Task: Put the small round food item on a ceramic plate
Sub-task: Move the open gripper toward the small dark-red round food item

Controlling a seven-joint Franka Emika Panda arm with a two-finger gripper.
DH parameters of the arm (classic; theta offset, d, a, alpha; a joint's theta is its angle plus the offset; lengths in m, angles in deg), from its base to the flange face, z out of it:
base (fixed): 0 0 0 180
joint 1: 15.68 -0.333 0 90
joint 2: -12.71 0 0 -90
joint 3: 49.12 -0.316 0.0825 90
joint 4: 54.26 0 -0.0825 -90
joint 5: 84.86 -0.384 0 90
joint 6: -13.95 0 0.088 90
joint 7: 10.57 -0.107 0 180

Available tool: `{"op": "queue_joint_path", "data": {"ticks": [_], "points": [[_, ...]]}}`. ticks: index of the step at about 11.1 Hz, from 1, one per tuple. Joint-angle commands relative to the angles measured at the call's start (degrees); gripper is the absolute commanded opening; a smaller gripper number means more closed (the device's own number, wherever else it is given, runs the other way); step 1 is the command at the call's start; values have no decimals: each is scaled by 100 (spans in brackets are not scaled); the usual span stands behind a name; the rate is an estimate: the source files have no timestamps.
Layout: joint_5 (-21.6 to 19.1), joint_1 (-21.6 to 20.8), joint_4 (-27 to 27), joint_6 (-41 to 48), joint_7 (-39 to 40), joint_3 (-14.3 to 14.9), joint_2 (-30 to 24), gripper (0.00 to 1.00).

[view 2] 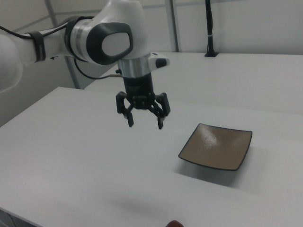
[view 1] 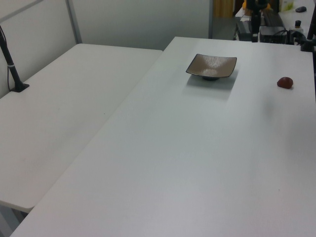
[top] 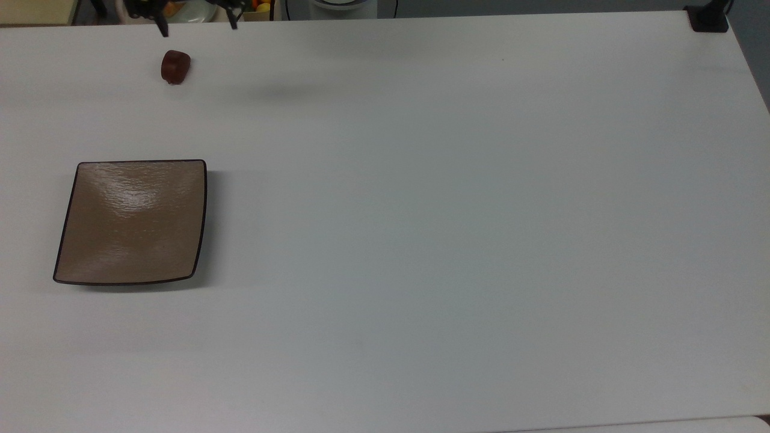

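In the right view, the small round food item (view 2: 175,223) lies on the white surface (view 2: 75,165) at the near edge. Farther back, the end effector (view 2: 144,123) hovers well above, fingers spread, empty. The ceramic plate (view 2: 217,146) sits to the right view's right.

A broad white table (top: 457,240) fills the workspace, its matte surface carrying a soft grey shadow near the far edge in the top view. A second white table (view 1: 59,113) stands flush against it along the left view's left, the seam between the two running diagonally. A black post (view 1: 11,64) with a cable rises from a small black base on that second table; a similar black post (view 2: 208,28) stands at the back in the right view. A black mount (top: 708,18) sits at the top view's upper right corner. Pale wall panels (view 1: 138,22) close the background.
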Motion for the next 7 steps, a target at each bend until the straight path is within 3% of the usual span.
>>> {"op": "queue_joint_path", "data": {"ticks": [1, 4, 7], "points": [[228, -15, 454, 123, 751, 407, -137, 100], [228, -15, 902, -157, 769, 969, -155, 100], [237, 63, 1543, -1034, 760, 1102, -146, 100]]}}
